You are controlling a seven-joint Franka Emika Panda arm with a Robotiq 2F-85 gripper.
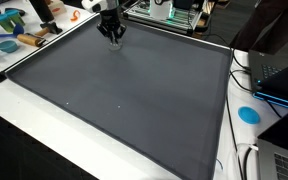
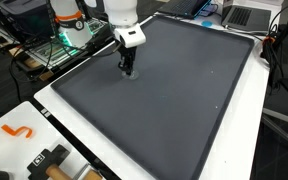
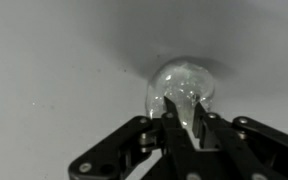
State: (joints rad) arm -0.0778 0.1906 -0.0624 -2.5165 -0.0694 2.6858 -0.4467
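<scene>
Wrist view: gripper (image 3: 184, 112) is pinching, fingers (image 3: 170, 125) drawn nearly together and clamping a clear glassy lump (image 3: 184, 78). The lump is resting on the dark grey mat (image 3: 54, 60). In both exterior views the arm is pointing straight down over the mat, in from its edge. Farther off, a blue disc (image 1: 248, 114) is lying along the opposite desk edge, and an orange hook (image 2: 17, 131) is sitting at a corner.
</scene>
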